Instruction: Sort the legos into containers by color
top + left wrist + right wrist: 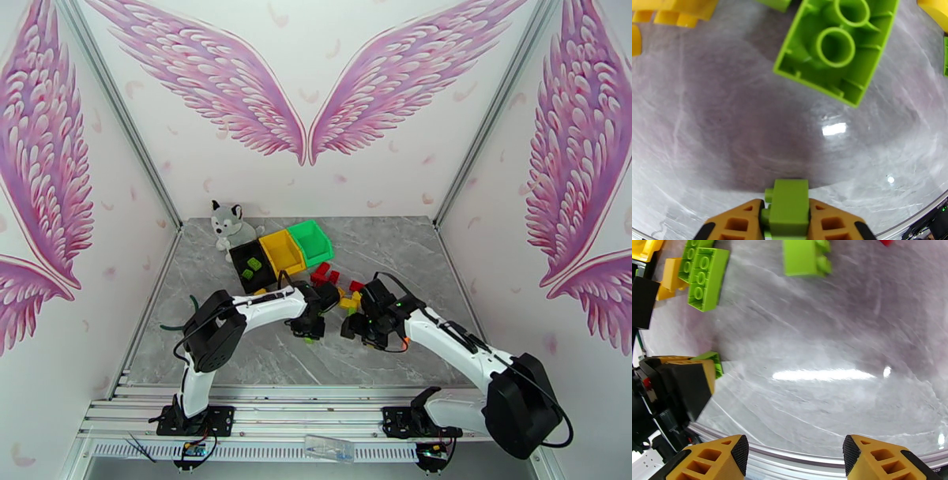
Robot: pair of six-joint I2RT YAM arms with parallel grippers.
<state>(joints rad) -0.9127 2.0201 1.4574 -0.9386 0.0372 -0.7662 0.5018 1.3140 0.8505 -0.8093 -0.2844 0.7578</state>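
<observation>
My left gripper (788, 221) is shut on a small light green lego (788, 207) just above the grey tabletop. Ahead of it lies a bigger green lego (835, 47), hollow side up. Yellow legos (675, 14) sit at the top left. In the top view the left gripper (310, 329) stands close beside my right gripper (353, 325). The right gripper (794, 457) is open over bare table with nothing between its fingers. Green legos (707, 277) lie to its far left. The black (241, 260), yellow (282, 251) and green (310, 241) containers stand in a row behind.
A plush husky (231, 225) sits behind the black bin, which holds two green bricks (253, 268). Red legos (324, 275) and yellow ones (349, 301) lie between the bins and the grippers. The left arm's finger (683, 386) crowds the right wrist view's left side.
</observation>
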